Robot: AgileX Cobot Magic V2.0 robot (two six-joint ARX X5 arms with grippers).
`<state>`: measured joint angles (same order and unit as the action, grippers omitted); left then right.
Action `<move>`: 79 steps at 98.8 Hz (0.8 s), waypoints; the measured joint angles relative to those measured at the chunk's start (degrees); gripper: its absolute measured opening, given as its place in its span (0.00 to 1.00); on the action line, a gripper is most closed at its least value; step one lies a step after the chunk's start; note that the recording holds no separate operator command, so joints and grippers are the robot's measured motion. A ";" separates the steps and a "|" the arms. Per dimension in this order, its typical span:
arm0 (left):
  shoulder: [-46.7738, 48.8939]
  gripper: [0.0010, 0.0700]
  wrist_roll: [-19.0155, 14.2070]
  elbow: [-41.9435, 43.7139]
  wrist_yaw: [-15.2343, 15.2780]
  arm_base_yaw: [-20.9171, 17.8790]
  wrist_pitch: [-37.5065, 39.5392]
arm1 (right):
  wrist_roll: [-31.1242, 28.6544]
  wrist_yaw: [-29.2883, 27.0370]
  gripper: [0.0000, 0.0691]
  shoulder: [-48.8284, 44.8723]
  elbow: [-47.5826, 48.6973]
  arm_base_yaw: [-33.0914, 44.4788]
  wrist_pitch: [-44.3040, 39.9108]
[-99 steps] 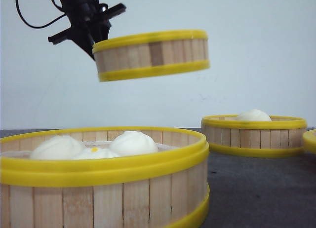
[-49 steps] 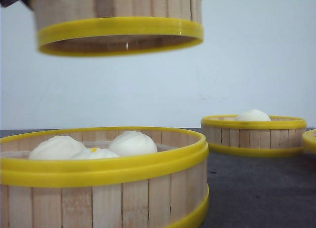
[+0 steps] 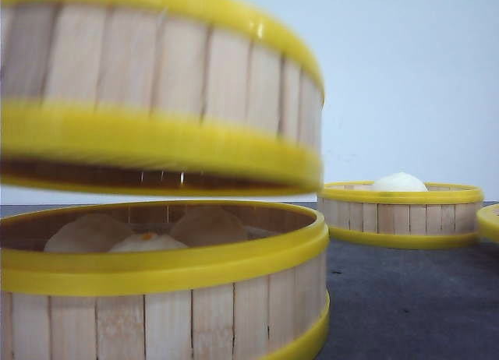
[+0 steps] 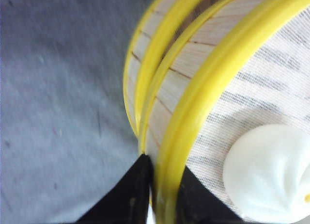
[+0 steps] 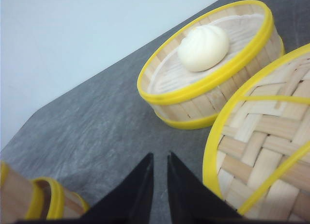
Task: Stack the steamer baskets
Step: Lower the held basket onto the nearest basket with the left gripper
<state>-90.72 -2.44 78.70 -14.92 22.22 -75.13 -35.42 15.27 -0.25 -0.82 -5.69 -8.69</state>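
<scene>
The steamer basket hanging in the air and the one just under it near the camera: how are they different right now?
The raised basket hangs in the air, tilted and blurred; the lower basket sits level on the dark table. The left gripper clamps the raised basket's rim; nothing holds the lower one. The raised basket shows one white bun; the lower holds several buns, now shaded. Both share pale wood slats and yellow rim bands.

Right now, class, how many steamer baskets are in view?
3: the lifted basket gripped by the left jaws, the front basket just under it, and the back-right basket with one bun. The woven-topped piece seems a lid; others may be hidden.
</scene>
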 joint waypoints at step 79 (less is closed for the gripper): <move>2.40 0.03 -0.22 -6.78 -0.13 -0.02 10.49 | 0.00 0.04 0.07 0.00 -0.04 0.00 -0.31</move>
<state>-88.31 -2.66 71.92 -15.05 22.20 -64.64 -35.42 15.31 -0.25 -0.86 -5.69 -8.99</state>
